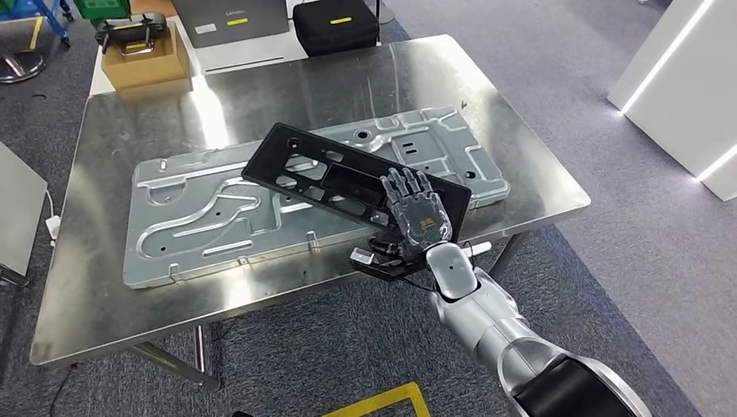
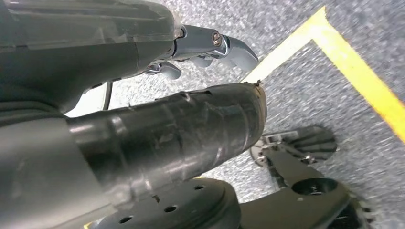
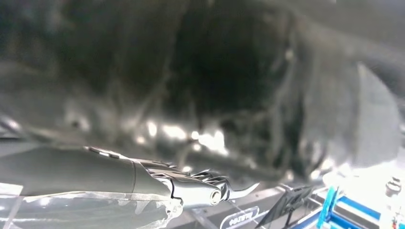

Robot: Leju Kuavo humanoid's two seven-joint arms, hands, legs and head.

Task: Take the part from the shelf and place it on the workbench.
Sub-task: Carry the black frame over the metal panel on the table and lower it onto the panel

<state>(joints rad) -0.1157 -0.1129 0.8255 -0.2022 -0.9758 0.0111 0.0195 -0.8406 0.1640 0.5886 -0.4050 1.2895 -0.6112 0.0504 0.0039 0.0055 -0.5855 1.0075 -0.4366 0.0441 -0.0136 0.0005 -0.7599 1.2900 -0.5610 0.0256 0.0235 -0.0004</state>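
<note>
Right hand [image 1: 420, 215] hides part [image 1: 348, 178] end — grip unclear.

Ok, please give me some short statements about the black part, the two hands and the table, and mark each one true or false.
1. The right hand holds the black part. True.
2. The black part is held above the silver stamped metal panel that lies on the workbench. True.
3. The left hand grips the other end of the black part. False: it holds nothing and hangs over grey carpet with a yellow line.
4. A cardboard box stands past the far edge of the workbench. True.
5. The workbench top is wood. False: it is shiny metal.
</note>
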